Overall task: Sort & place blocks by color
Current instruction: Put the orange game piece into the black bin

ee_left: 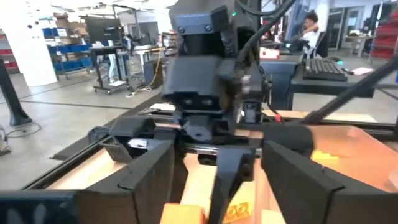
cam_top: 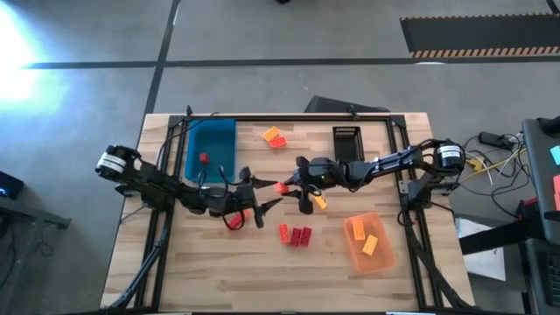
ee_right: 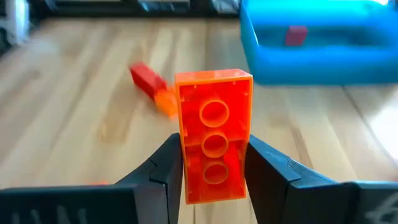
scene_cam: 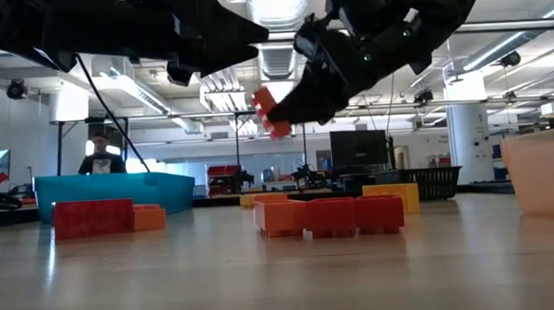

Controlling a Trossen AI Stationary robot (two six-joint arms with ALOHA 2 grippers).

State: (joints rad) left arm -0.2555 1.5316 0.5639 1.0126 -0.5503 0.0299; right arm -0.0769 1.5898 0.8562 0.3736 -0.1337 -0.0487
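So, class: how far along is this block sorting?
Done: one red block in the blue tray, two yellow blocks in the orange tray. In hand: the right gripper holds a red-orange block above the table. Left: the loose blocks on the table; the left gripper is open.

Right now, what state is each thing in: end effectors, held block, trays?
Right end effector: shut on a red-orange block, raised above the table.
Red-orange block: gripped between the fingers, off the table.
Left end effector: open, empty, facing the right one.
Blue tray: holds one red block.
Orange tray: holds two orange-yellow blocks.
Black tray: contents unclear.
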